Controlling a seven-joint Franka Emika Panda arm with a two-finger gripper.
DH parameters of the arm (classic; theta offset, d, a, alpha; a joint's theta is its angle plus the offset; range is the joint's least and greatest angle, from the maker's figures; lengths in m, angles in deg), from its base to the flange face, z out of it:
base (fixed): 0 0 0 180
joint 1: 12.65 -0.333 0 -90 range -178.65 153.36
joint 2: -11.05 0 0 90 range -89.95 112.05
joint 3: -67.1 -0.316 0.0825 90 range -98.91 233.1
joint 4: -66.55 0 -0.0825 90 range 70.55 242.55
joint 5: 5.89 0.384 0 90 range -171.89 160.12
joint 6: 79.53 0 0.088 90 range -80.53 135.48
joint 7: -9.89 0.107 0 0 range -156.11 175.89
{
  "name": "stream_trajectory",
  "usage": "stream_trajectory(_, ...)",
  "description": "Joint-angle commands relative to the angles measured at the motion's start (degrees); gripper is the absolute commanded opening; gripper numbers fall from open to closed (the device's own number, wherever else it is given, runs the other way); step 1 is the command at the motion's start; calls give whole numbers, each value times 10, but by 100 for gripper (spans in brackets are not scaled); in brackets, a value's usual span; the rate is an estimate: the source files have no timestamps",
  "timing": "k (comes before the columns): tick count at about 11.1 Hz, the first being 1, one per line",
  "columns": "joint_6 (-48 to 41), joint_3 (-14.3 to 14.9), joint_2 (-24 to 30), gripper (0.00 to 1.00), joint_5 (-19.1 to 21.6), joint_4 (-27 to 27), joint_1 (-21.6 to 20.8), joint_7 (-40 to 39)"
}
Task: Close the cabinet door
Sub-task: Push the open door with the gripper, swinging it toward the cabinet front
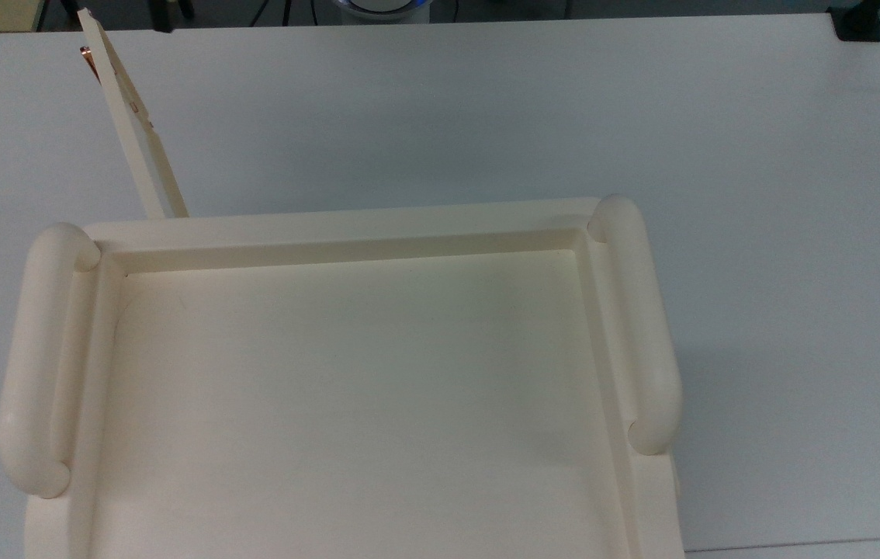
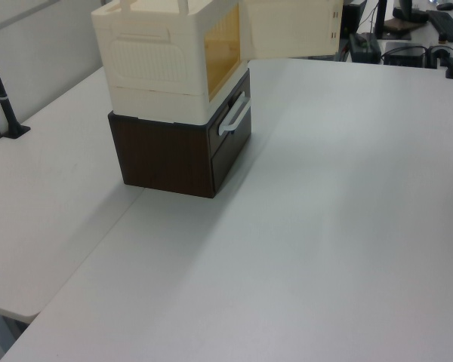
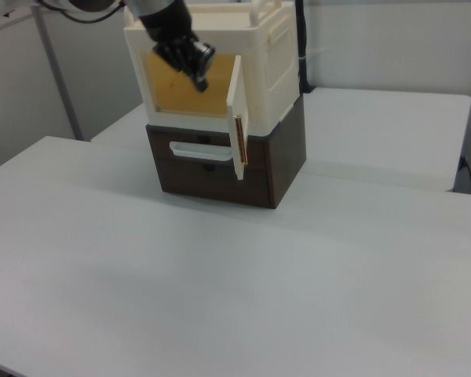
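Cream cabinet door [image 3: 237, 110] hangs wide open off the cabinet [image 3: 220, 59], my gripper [image 3: 195, 69] looks pinched shut beside it, and a glancing push could slip off the thin edge.

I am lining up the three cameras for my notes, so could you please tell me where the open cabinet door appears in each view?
Top view: the cabinet door is a thin strip at upper left, slanting away from the cabinet.
Left view: its broad face lies at top centre, swung out to the right.
Right view: it is seen nearly edge-on at upper centre, with the copper handle facing the camera.
Shared landmark: the cream cabinet itself.
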Motion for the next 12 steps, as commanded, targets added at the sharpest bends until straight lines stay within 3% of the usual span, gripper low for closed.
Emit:
stream_trajectory(1, 98, 2, -6, 0, 18, 3, 42, 2)
stream_trajectory(7, 130, 5, -30, 0, 21, 8, 73, 24)
stream_trajectory(12, 107, -10, -33, 0, 26, 28, 28, 32)
